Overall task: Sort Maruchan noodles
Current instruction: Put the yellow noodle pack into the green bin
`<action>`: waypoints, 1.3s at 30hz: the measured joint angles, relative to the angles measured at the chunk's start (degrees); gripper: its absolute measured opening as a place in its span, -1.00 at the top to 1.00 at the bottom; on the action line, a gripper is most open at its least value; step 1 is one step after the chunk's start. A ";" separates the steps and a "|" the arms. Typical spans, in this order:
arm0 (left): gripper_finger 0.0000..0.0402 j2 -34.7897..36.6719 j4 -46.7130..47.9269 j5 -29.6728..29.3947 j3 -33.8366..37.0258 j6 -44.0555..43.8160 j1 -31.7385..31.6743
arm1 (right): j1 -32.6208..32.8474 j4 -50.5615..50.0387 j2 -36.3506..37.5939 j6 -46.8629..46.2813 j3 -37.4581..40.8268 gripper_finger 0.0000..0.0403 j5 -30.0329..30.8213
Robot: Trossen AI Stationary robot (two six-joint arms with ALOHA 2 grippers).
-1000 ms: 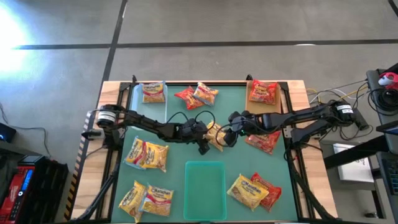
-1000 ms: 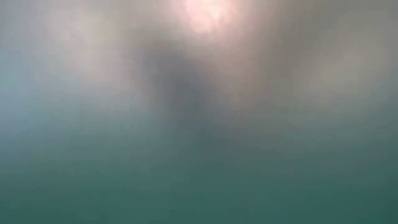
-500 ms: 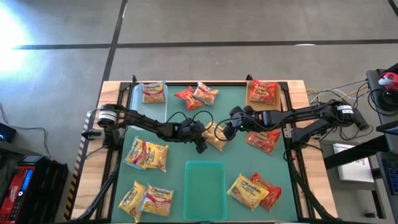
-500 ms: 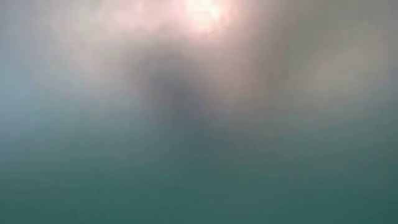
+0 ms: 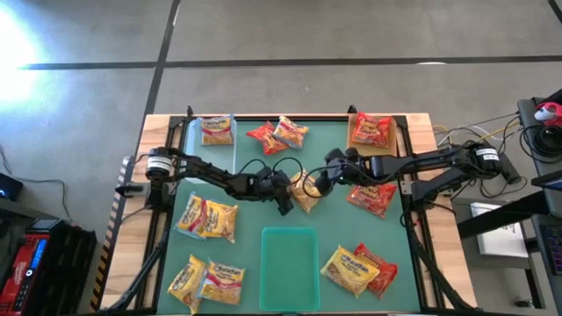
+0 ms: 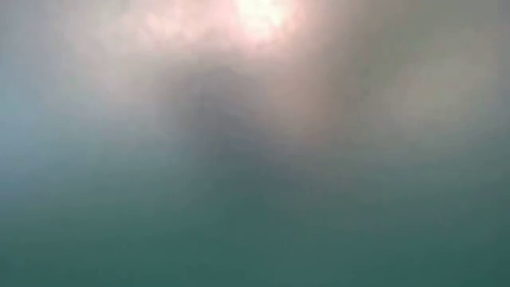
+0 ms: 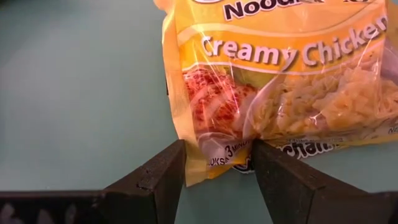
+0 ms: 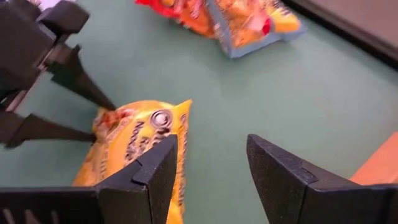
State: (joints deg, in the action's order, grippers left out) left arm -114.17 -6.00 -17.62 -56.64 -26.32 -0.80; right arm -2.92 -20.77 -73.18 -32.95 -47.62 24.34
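Note:
A yellow Creamy Chicken noodle packet point(image 5: 305, 194) point(image 7: 280, 81) point(image 8: 134, 149) lies mid-mat between both grippers. My left gripper point(image 5: 289, 202) point(image 7: 217, 168) is at its left end, jaws apart, with the packet's corner between the fingertips. My right gripper point(image 5: 318, 185) point(image 8: 211, 162) hovers open just right of it, holding nothing. More Maruchan noodles lie around: a red and a yellow one point(image 5: 279, 133) at the back, a red one point(image 5: 373, 197) on the right, yellow ones point(image 5: 207, 218) on the left.
A green tray point(image 5: 290, 256) sits front centre. A clear tray point(image 5: 195, 149) back left holds a yellow packet point(image 5: 216, 130); a tan tray point(image 5: 385, 149) back right holds a red one point(image 5: 371, 129). More packets lie front left point(image 5: 206, 281) and front right point(image 5: 356, 270). The low view shows only blur.
My right gripper has shifted only a little, still beside the yellow packet. The left gripper has come down to the packet's end.

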 joint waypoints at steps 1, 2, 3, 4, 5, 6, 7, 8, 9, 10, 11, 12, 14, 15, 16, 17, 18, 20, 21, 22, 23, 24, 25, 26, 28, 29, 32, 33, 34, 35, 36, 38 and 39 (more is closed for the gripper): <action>0.13 0.45 0.04 0.18 0.02 0.08 0.00 | -0.11 -0.02 0.00 -0.02 0.00 0.09 -1.00; 0.13 1.15 0.19 0.30 0.06 0.10 0.00 | -0.15 -0.05 0.00 0.00 0.00 0.09 -1.89; 0.13 1.70 0.43 0.56 0.07 0.11 0.03 | -0.24 -0.23 0.00 0.02 0.00 0.09 -2.38; 0.13 2.46 0.70 0.90 0.18 0.19 0.12 | -0.24 -0.49 0.01 0.04 0.00 0.09 -2.43; 0.13 3.35 1.75 1.10 0.38 0.31 0.20 | -0.29 -0.71 0.00 0.09 0.00 0.09 -2.43; 0.13 4.17 2.43 1.14 0.52 0.55 0.33 | -0.46 -1.11 0.00 0.09 0.00 0.09 -2.47; 0.13 4.88 2.48 1.25 0.55 0.90 0.52 | -0.67 -1.73 0.00 0.14 0.00 0.09 -2.49; 0.13 5.54 2.16 1.28 0.55 1.37 0.75 | -0.94 -2.45 0.00 0.17 0.00 0.09 -2.95; 0.13 6.30 1.88 1.25 0.52 1.75 0.92 | -1.35 -2.95 0.00 0.18 0.00 0.09 -4.32; 0.13 6.79 1.30 1.19 0.46 1.90 1.03 | -1.87 -3.30 0.00 0.16 0.02 0.09 -6.03; 0.13 7.04 0.63 1.17 0.32 1.99 1.16 | -2.31 -3.38 0.00 0.03 0.02 0.09 -8.02; 0.13 7.04 0.09 1.19 0.31 1.95 1.25 | -2.69 -3.31 0.00 -0.04 0.02 0.09 -9.91; 0.13 6.65 -0.72 1.15 0.43 1.84 1.46 | -3.27 -2.95 0.00 -0.07 0.02 0.07 -12.49; 0.13 6.51 -1.81 1.10 0.44 1.80 1.57 | -3.41 -2.94 0.00 -0.07 0.02 0.06 -12.85; 0.13 6.47 -3.07 1.02 0.44 1.81 1.68 | -3.49 -2.97 0.00 -0.04 0.02 0.05 -12.83; 0.13 6.43 -4.42 0.92 0.42 1.89 1.78 | -3.63 -2.95 0.00 -0.04 0.02 0.04 -12.85; 0.13 6.23 -5.67 0.88 0.34 2.17 1.88 | -3.83 -2.95 0.00 -0.05 0.02 0.04 -12.90; 0.13 5.61 -6.79 0.88 0.31 3.18 1.90 | -4.11 -2.95 0.00 -0.08 0.02 0.04 -12.91; 0.13 5.25 -6.85 0.87 0.33 3.38 1.90 | -4.26 -2.94 0.00 -0.27 0.02 0.03 -12.88; 0.13 4.78 -7.18 0.86 0.33 3.33 1.84 | -4.43 -2.95 0.00 -0.51 0.02 0.03 -12.87; 0.13 4.49 -7.31 0.84 0.33 3.33 1.77 | -4.54 -2.93 0.00 -0.74 0.02 0.03 -12.88; 0.13 4.17 -7.08 0.82 0.33 3.31 1.75 | -4.63 -2.93 0.00 -0.84 0.02 0.03 -12.87; 0.13 3.71 -7.15 0.75 0.31 3.22 1.71 | -4.68 -2.93 0.00 -0.90 0.02 0.04 -12.83; 0.13 3.20 -7.41 0.46 0.29 3.21 1.70 | -4.73 -2.87 0.00 -0.88 0.02 0.04 -12.83; 0.13 2.22 -7.59 0.20 0.16 2.87 1.73 | -4.74 -2.47 0.00 -0.95 0.04 0.04 -12.83; 0.13 1.80 -7.83 0.08 0.11 2.55 1.72 | -4.74 -2.18 0.00 -0.98 0.04 0.04 -12.83; 0.13 0.41 -8.05 -0.26 0.02 2.00 1.75 | -4.74 -1.05 0.00 -1.01 0.04 0.04 -12.91; 0.13 0.10 -7.90 -0.41 0.00 2.00 1.75 | -4.76 -0.26 0.00 -0.99 0.04 0.04 -13.42; 0.13 -0.17 -7.68 -0.32 0.00 1.96 1.75 | -4.90 0.35 0.01 -0.74 0.04 0.04 -14.32; 0.13 -0.27 -7.67 -0.27 0.02 1.92 1.70 | -5.05 0.99 0.02 -0.64 0.04 0.04 -15.30; 0.13 -0.37 -7.67 -0.25 0.02 1.91 1.62 | -5.31 1.58 0.02 -0.54 0.04 0.04 -16.51; 0.13 -0.39 -7.54 0.18 0.04 1.91 1.40 | -6.08 2.76 0.02 -0.30 0.04 0.04 -19.02; 0.13 -0.41 -7.51 0.21 0.04 1.96 1.30 | -6.66 3.10 0.02 0.04 0.04 0.04 -20.13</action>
State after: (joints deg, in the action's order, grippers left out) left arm -114.59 -13.51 -17.41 -56.60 -24.36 0.50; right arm -9.58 -17.68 -73.17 -32.90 -47.57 4.20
